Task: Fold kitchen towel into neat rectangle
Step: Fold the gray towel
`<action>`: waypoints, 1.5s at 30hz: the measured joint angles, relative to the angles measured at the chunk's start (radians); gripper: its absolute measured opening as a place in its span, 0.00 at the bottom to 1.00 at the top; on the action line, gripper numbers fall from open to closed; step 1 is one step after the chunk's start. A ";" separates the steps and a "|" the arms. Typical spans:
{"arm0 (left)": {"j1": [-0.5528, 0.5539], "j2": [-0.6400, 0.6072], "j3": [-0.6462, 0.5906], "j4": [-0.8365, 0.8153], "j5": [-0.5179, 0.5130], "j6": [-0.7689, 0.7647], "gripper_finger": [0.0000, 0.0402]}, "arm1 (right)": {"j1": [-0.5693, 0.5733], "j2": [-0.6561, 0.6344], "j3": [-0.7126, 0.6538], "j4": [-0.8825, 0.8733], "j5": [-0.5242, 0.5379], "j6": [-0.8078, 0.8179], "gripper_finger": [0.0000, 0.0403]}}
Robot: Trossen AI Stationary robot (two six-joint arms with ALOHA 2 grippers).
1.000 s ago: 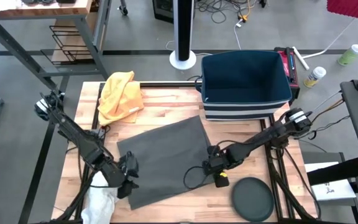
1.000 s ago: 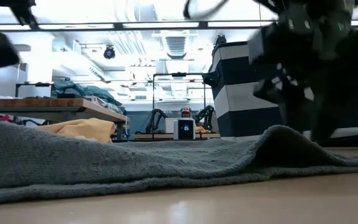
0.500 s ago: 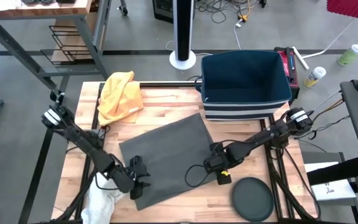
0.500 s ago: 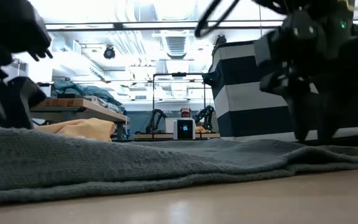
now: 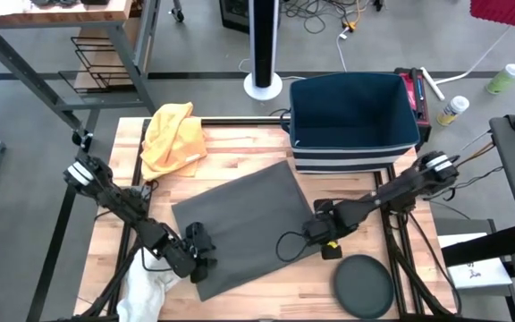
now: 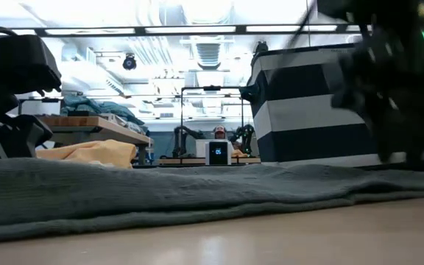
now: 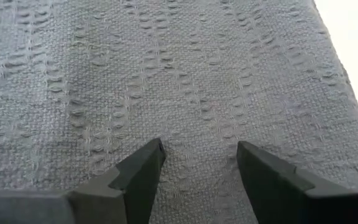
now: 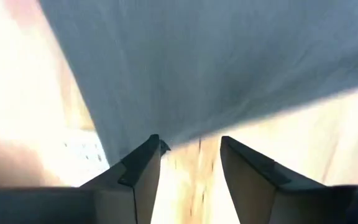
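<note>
Raised fold near right gripper [image 5: 325, 240] flattened since second ago; left gripper [image 5: 206, 261] moved onto near corner. Grey towel [image 5: 238, 229] lies flat on wooden surface [image 5: 240, 148]. Both fingers spread, empty. Soft, limp, light cloth; pinch corners.

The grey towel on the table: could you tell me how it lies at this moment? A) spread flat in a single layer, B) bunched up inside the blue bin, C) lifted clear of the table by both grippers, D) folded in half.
D: the grey towel lies folded in half on the table, with the left gripper open at its near left corner and the right gripper open at its right edge.
</note>
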 joint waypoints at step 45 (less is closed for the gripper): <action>0.037 -0.244 0.053 -0.425 -0.094 0.050 0.56 | -0.035 -0.008 -0.089 0.236 0.137 -0.005 0.37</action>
